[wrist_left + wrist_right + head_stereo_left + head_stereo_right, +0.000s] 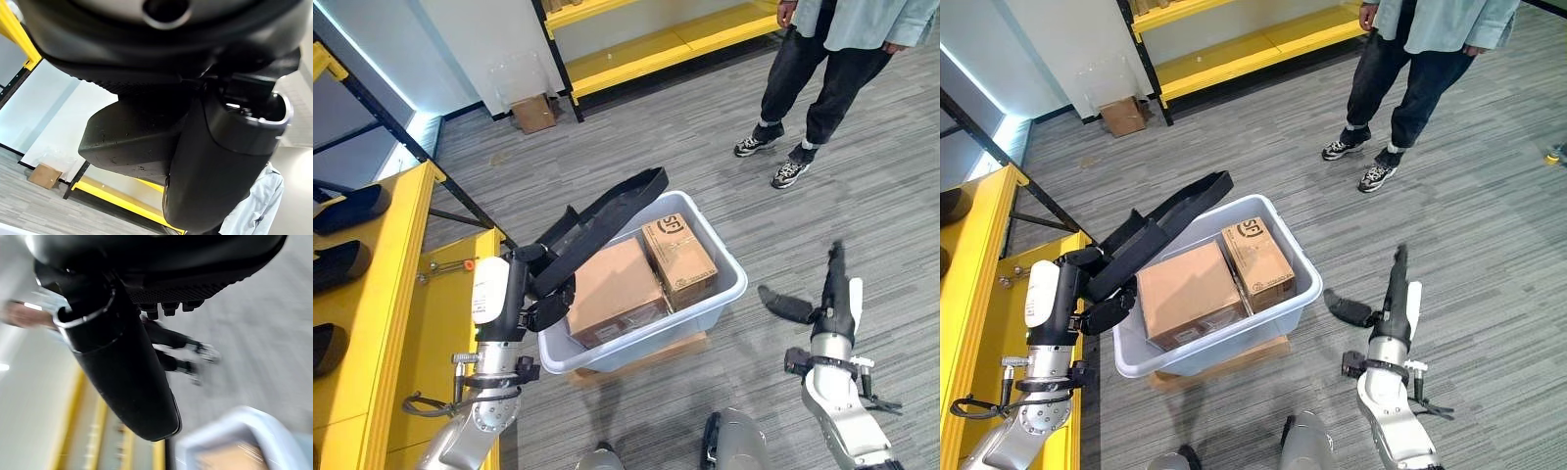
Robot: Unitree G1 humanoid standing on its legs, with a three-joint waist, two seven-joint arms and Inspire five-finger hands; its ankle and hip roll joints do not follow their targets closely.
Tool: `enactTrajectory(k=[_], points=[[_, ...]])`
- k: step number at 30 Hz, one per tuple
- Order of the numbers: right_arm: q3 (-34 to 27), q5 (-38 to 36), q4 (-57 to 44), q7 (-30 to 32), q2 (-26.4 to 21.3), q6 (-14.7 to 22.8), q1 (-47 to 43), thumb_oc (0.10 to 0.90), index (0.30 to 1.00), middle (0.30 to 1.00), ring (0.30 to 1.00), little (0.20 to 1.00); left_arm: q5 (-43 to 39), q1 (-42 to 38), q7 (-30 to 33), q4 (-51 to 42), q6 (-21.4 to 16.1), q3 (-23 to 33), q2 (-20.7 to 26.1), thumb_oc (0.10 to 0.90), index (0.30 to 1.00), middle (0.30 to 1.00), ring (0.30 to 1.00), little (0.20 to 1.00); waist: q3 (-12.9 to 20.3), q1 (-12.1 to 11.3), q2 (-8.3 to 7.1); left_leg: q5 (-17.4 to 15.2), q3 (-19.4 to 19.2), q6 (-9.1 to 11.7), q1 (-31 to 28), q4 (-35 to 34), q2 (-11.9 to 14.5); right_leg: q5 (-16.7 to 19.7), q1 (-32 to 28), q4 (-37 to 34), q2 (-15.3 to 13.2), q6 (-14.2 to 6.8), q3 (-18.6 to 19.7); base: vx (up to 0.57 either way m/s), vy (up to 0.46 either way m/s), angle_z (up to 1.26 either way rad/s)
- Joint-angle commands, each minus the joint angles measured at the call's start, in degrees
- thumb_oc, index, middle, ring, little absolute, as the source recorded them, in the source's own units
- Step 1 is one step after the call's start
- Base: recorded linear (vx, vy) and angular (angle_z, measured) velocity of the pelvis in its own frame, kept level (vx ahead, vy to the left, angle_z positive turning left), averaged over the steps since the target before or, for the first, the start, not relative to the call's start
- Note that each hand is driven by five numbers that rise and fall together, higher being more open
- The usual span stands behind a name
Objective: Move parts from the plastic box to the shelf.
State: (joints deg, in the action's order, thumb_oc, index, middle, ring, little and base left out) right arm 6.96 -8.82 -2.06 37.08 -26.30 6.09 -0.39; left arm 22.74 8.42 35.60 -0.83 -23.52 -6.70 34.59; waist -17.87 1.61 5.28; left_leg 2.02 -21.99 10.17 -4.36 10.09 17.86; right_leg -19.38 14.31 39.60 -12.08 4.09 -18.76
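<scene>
Robot standing over a grey plastic box [724,290] of cardboard parts, the left hand holding a black tray.

The plastic box is sitting on the grey floor [862,225] between the two arms, resting on a low wooden base [651,357]. Two parts are lying inside it side by side: a larger cardboard box [613,289] and a smaller cardboard box [678,260], touching each other. The left robot hand [597,220] is reaching over the box's near-left rim with fingers closed, gripping the black tray. The right robot hand [830,289] is hanging beside the box, fingers extended, thumb spread, holding nothing. The yellow shelf [382,294] is standing just left of the box. A person [822,78] is standing well beyond it.
</scene>
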Motion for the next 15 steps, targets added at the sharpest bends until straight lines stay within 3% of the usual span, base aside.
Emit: enactTrajectory(k=[1, 2, 4, 5, 8, 9, 11, 12, 15], points=[[-0.28, 5.90, -7.62, 1.21, -0.68, 6.71, -8.37, 0.900, 1.000, 1.000, 1.000, 1.000, -0.65, -2.45, 2.35, -8.84, -3.98, 5.04, 2.00, 0.400, 0.300, 0.300, 0.300, 0.300, 1.32, -1.66, -0.85, 15.37, 1.82, 0.91, 4.77, -3.85, 9.11, -2.71, -8.92, 1.44, -4.05, -5.60, -5.88, -0.17, -0.142, 0.23], [0.83, 7.84, -8.30, 2.26, -0.71, 6.30, -8.68, 0.900, 1.000, 1.000, 1.000, 1.000, -0.92, -2.54, 2.09, -9.46, -4.94, 4.51, 2.25, 0.400, 0.300, 0.300, 0.300, 0.300, 1.04, -1.51, -0.91, 16.93, -1.61, 1.85, 5.03, -3.59, 10.39, -2.03, -10.16, -0.12, -4.35, -5.62, -8.48, -0.16, -0.116, 0.42], [0.96, 9.01, -8.84, 3.03, -1.04, 6.30, -8.53, 0.900, 1.000, 1.000, 1.000, 1.000, -1.64, -3.51, 2.08, -9.28, -5.80, 3.46, 2.46, 0.400, 0.300, 0.300, 0.300, 0.300, 1.13, -0.70, -1.17, 17.65, -4.75, 2.32, 5.66, -3.01, 11.93, -0.32, -11.56, -3.04, -4.65, -5.76, -10.04, -0.13, -0.058, 0.60], [0.76, 9.42, -9.46, 3.49, -1.42, 5.77, -8.30, 0.900, 1.000, 1.000, 1.000, 1.000, -2.04, -4.72, 1.63, -9.11, -6.25, 2.74, 2.41, 0.400, 0.300, 0.300, 0.300, 0.300, 1.40, 0.03, -1.74, 17.16, -5.84, 3.43, 5.81, -1.63, 12.22, -0.43, -12.28, -4.06, -5.39, -6.44, -10.15, -0.21, -0.027, 0.90], [0.49, 9.31, -10.20, 4.25, -2.57, 5.26, -8.20, 0.900, 1.000, 1.000, 1.000, 1.000, -3.53, -8.64, 2.03, -9.18, -5.81, 1.36, 3.71, 0.400, 0.300, 0.300, 0.300, 0.300, 2.13, 1.22, -1.79, 13.95, -8.71, 3.13, 5.10, 2.77, 12.74, -0.08, -12.51, -5.83, -5.82, -6.06, -12.17, -0.20, -0.010, 0.93], [0.05, 10.20, -10.43, 6.27, -3.09, 6.34, -8.01, 0.900, 1.000, 1.000, 1.000, 1.000, -3.88, -10.22, 2.69, -9.19, -6.46, 0.91, 4.19, 0.400, 0.300, 0.300, 0.300, 0.300, 2.67, 1.65, -2.10, 9.51, -10.96, 1.89, 3.33, 5.69, 11.95, 1.03, -12.67, -7.83, -6.07, -5.83, -13.55, -0.25, -0.038, 0.76], [-1.01, 10.63, -11.74, 7.65, -4.05, 6.81, -7.11, 0.900, 1.000, 1.000, 1.000, 1.000, -3.87, -12.03, 2.86, -10.31, -7.92, 0.71, 5.04, 0.400, 0.300, 0.300, 0.300, 0.300, 3.69, 1.63, -2.97, 5.06, -11.66, 1.04, 1.35, 14.87, 9.48, 2.60, -12.29, -11.36, -5.37, -4.91, -13.92, -0.26, -0.026, 0.56], [-1.11, 10.42, -11.91, 7.56, -4.21, 6.56, -6.99, 0.900, 1.000, 1.000, 1.000, 1.000, -3.70, -12.23, 2.72, -10.50, -8.08, 0.65, 5.15, 0.400, 0.300, 0.300, 0.300, 0.300, 3.85, 1.57, -3.00, 4.47, -11.46, 1.00, 1.45, 15.95, 9.20, 2.78, -12.22, -11.86, -5.16, -4.79, -13.87, -0.20, 0.033, 0.36], [-0.70, 9.99, -11.97, 7.31, -4.52, 6.10, -6.40, 0.900, 1.000, 1.000, 1.000, 1.000, -3.47, -13.88, 1.66, -12.11, -7.22, -0.42, 5.76, 0.400, 0.300, 0.300, 0.300, 0.300, 4.99, 1.73, -2.79, 0.38, -10.52, -0.47, 1.69, 19.42, 4.68, 4.49, -11.32, -15.75, -3.63, -4.40, -12.52, -0.17, 0.182, 0.26]])
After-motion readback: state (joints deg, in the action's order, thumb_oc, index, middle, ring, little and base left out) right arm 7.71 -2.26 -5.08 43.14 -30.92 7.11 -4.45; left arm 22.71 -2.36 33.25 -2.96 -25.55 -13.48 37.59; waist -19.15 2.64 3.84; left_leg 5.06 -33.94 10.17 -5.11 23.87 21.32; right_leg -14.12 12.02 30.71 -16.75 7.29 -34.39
